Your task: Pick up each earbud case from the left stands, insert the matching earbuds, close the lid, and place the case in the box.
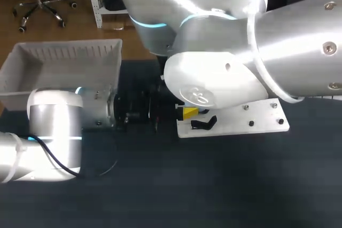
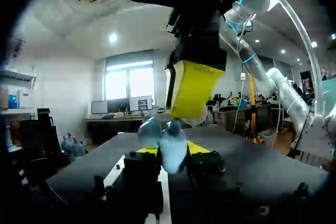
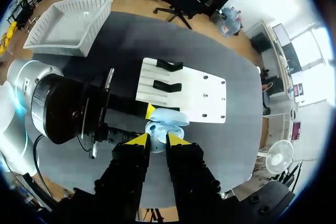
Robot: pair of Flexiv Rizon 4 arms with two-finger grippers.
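A pale blue earbud case is held off the table by my left gripper, its yellow tips pressing on the case from both sides. In the right wrist view the case stands open, lid up. My right gripper hangs straight above it, shut on a small pale blue piece that looks like an earbud, right at the case's opening. In the left wrist view one right fingertip comes down onto the case. In the head view my right arm hides the case, and only one yellow fingertip shows.
A white plate with black stands lies just beyond the case. A black stand sits at the plate's left end. The white basket stands at the back left corner.
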